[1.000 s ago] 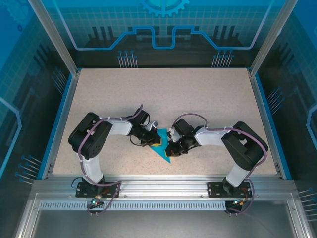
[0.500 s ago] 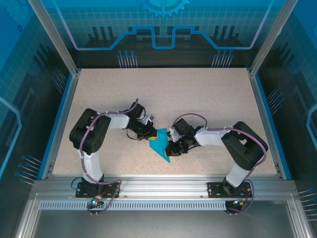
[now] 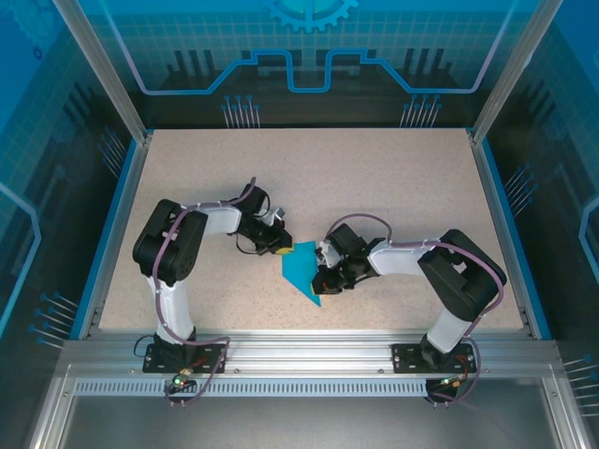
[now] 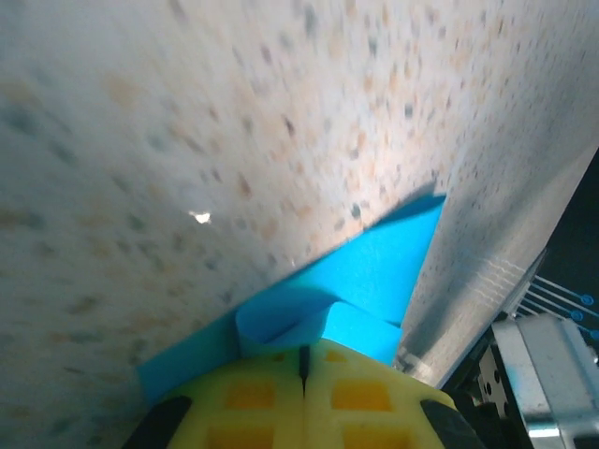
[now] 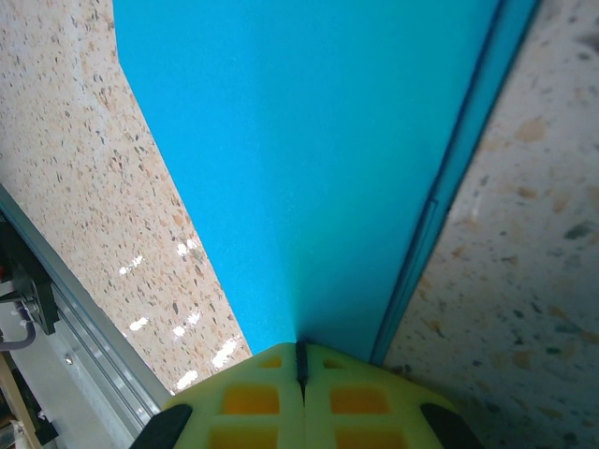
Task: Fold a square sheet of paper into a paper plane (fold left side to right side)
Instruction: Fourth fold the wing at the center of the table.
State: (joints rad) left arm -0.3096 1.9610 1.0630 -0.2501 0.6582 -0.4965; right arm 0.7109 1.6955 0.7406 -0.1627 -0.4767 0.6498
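The speckled table (image 3: 374,187) holds the plane (image 3: 301,271) in its middle. The left pincer (image 3: 284,249), pressed together, touches its 11 o'clock corner. The right pincer (image 3: 321,279), pressed together, rests at 3 o'clock. The left wrist view shows a curled flap (image 4: 281,318).

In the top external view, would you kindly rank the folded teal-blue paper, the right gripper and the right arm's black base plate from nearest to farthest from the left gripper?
From the left gripper:
1. The folded teal-blue paper, right at its fingertips.
2. The right gripper, on the paper's right side.
3. The right arm's black base plate, at the near edge, far right.
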